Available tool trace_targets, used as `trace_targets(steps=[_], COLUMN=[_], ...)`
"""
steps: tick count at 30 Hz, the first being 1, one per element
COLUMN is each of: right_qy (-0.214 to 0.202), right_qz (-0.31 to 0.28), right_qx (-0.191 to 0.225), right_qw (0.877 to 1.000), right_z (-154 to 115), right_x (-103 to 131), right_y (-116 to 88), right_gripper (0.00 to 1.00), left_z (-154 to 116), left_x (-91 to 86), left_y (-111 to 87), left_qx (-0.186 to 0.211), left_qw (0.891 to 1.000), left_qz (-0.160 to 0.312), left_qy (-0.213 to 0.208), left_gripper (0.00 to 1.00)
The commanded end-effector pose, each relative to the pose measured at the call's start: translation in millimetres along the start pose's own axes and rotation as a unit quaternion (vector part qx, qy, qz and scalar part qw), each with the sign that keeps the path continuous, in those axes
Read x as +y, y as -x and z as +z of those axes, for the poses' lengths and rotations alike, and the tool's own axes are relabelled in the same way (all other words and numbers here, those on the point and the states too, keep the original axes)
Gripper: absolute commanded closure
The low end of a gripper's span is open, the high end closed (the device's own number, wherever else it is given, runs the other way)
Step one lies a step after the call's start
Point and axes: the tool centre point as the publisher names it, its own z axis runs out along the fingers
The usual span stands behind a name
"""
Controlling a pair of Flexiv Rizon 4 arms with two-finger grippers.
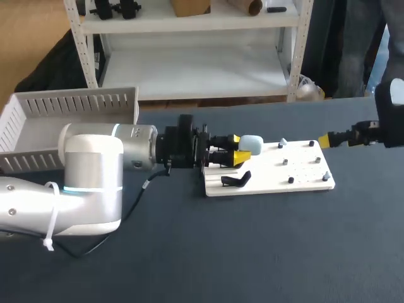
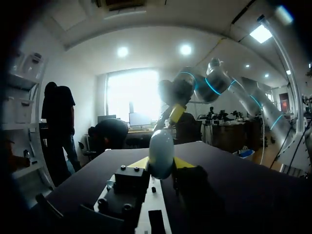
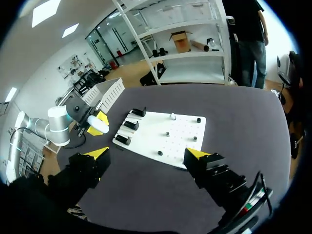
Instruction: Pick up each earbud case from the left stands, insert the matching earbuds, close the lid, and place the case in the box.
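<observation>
On the dark tabletop [image 1: 252,252], a slatted white box [image 1: 69,104] sits behind the left tool [image 1: 237,148], and a white board [image 1: 297,170] lies below it. The left tool is clamped on a pale earbud case [image 1: 251,144]. The right tool [image 3: 146,155] hangs with its fingers spread apart.

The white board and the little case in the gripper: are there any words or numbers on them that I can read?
No readable text anywhere on the table.
earbud case, held in the left gripper: plain, no print shows.
white board: only pegs and holes, no letters or numbers.
box: no label shows.
</observation>
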Motion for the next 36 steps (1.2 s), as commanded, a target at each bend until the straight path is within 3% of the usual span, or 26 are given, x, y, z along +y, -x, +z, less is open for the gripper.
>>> trace_targets(steps=[1,8,22,36], right_qy=[0.043,0.060,0.086,0.114], right_qz=[-0.009,-0.033,-0.061,-0.033], right_qx=[0.009,0.035,0.063,0.077], right_qw=[0.999,0.997,0.992,0.990], right_z=[-6,-1,23,63], right_x=[20,52,100,117], right_y=[-8,-20,-27,-22], right_gripper=[0.00,0.00,0.00,0.00], left_z=[0,-3,-4,-4], left_x=[-1.9,-3.2,-3.8,-3.8], left_y=[0.1,-3.1,-3.8,-3.8], left_qx=[0.001,0.006,0.006,0.006], left_qw=[1.000,1.000,1.000,1.000], left_qz=[0.003,0.005,0.007,0.007], left_qy=[0.006,0.013,0.014,0.014], left_gripper=[1.00,1.00,1.00,1.00])
